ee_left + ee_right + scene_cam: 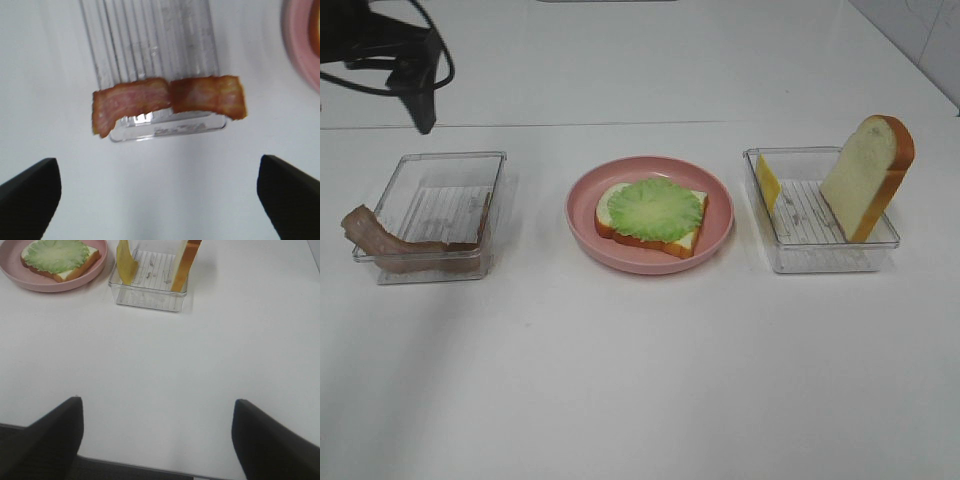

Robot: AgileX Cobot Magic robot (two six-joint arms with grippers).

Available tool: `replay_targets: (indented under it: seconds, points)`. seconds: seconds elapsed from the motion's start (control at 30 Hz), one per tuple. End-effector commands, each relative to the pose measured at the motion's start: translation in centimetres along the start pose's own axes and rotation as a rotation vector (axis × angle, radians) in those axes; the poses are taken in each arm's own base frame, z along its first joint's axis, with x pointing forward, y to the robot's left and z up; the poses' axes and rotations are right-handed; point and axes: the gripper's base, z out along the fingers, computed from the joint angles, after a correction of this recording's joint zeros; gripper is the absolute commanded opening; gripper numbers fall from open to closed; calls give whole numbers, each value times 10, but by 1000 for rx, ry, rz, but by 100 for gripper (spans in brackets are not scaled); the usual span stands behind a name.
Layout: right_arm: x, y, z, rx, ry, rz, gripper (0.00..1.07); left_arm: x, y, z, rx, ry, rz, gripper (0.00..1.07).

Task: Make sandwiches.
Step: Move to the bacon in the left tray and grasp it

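Brown bacon strips (390, 242) drape over the seven o'clock corner of the left tray (430, 268), which sits at nine o'clock from the pink plate (650, 262). On that plate one bread slice (685, 243) lies under the lettuce leaf (655, 207). At three o'clock the right tray (820, 258) holds the cheese square (768, 182) and the second bread slice (870, 175), which leans on edge. The left gripper (157, 167) and right gripper (157, 402) both stand released, holding nothing. From its sag, the bacon looks light, limp and rubbery; pinching it across the middle, where it rides the rim, should lift it without dragging the light tray
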Motion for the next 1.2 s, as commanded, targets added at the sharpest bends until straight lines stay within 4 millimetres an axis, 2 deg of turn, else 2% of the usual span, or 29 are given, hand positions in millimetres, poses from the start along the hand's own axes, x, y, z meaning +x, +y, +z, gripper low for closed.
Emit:
replay_targets:
  seconds: [0.03, 0.07, 0.13, 0.17, 0.23, 0.27, 0.4, 0.5, 0.8, 0.87, 0.93, 1.07, 1.2]
  points:
    - [3, 1, -3, -1, -35, -5, 80, 14, 17, 2, -25, 70, -42, 100]
    - [3, 1, -3, -1, -35, -5, 80, 19, 27, 6, -30, 69, -67, 100]
    - [3, 1, -3, -1, -35, -5, 80, 22, 32, 9, -33, 75, -76, 100]
    - [3, 1, -3, -1, -35, -5, 80, 25, 43, 14, -39, 78, -101, 100]
    - [3, 1, -3, -1, -35, -5, 80, 26, 47, 16, -42, 79, -112, 100]
    - [3, 1, -3, -1, -35, -5, 80, 27, 59, 22, -42, 70, -142, 100]
    - [3, 1, -3, -1, -35, -5, 80, 28, 73, 35, -7, 55, -169, 100]
    - [3, 1, -3, -1, -35, -5, 80, 23, 76, 42, 59, 33, -162, 100]
    - [3, 1, -3, -1, -35, -5, 80, 15, 72, 56, 102, -5, -183, 100]
    - [3, 1, -3, -1, -35, -5, 80, 13, 72, 69, 105, 15, -190, 99]
    - [3, 1, -3, -1, -35, -5, 80, 13, 72, 73, 105, 24, -190, 99]
    - [3, 1, -3, -1, -35, -5, 80, 13, 72, 94, 101, 70, -194, 98]
    - [3, 1, -3, -1, -35, -5, 80, 13, 72, 103, 100, 78, -196, 98]
